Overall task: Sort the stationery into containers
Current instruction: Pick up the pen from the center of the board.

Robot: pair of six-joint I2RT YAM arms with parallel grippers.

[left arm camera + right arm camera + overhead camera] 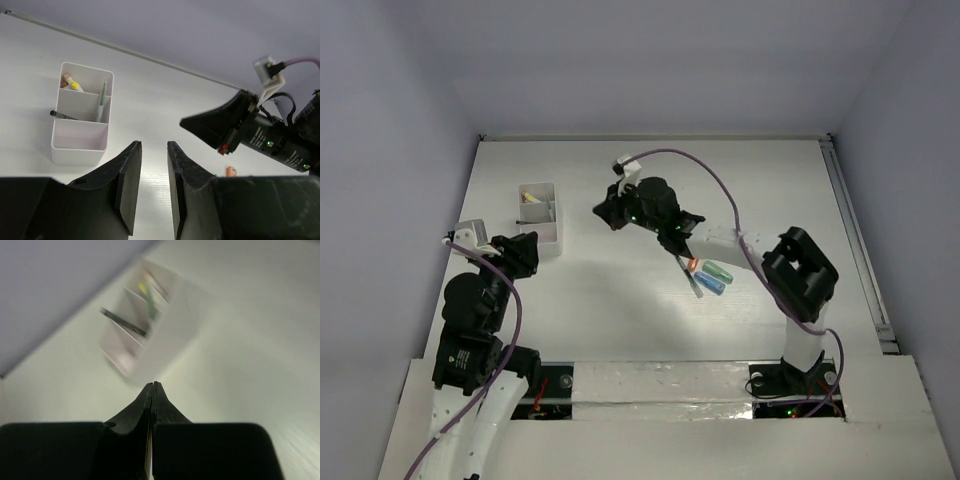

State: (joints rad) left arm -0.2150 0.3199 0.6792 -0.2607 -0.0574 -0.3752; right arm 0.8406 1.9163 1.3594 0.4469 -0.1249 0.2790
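Organizer box point(80, 149) with yellow-tipped stick point(73, 85), green pen point(102, 100), dark pen point(62, 115) inside

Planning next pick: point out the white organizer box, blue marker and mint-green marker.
White plastic organizer box point(79, 143): left wrist view, near outer wall.
Stubby blue marker point(710, 285): top external view, mid-barrel.
Stubby mint-green marker point(720, 272): top external view, mid-barrel.

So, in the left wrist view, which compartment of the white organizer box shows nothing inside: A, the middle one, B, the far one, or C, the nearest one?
C: the nearest compartment of the organizer box shows only bare walls; the middle holds a green pen and a dark pen, the far one yellow-tipped sticks.
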